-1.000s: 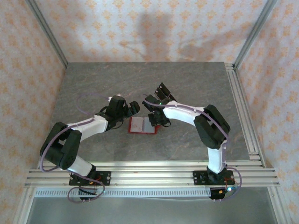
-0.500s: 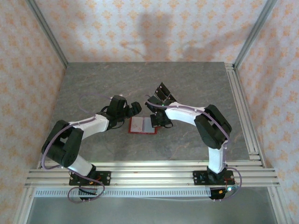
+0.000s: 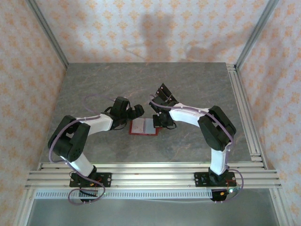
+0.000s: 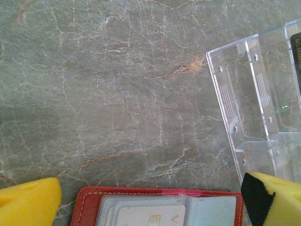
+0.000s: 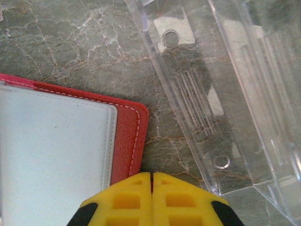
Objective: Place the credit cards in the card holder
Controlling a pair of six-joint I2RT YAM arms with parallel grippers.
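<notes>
The small red square fold-over card holder point(image 3: 143, 127) lay open and flat on the grey marble-patterned worktop point(image 3: 94, 84), near the middle, between the two arms. Its long axis ran left to right in the top view, pale inside facing up. The left gripper point(image 3: 134, 113) hovered at the holder's far-left corner, jaws released and spread wide with nothing between the pads. In the left wrist view the yellow fingertips point(image 4: 28, 203) stood well apart, with the holder's red stitched edge spanning the gap between them. The right gripper point(image 5: 151, 188) sat just beside the holder's right edge, jaws clenched on the holder's thin red tab, tip pointing at the bare strip of worktop between the holder and the clear plastic rack point(image 5: 211, 94). Both arms were about equally close; the right tip looked nearer the red edge. A thin pale pinkish-grey credit card point(image 4: 150, 217) was seated in a clear pocket of the holder, top edge showing; could not tell whether a second one sat behind it. A black card point(image 4: 296, 52) stayed in the rack, far-right of the holder. Judged: card mostly in; the next move probably turns on that right edge, pressing or folding it over leftward, and the holder could slide on the smooth worktop.
</notes>
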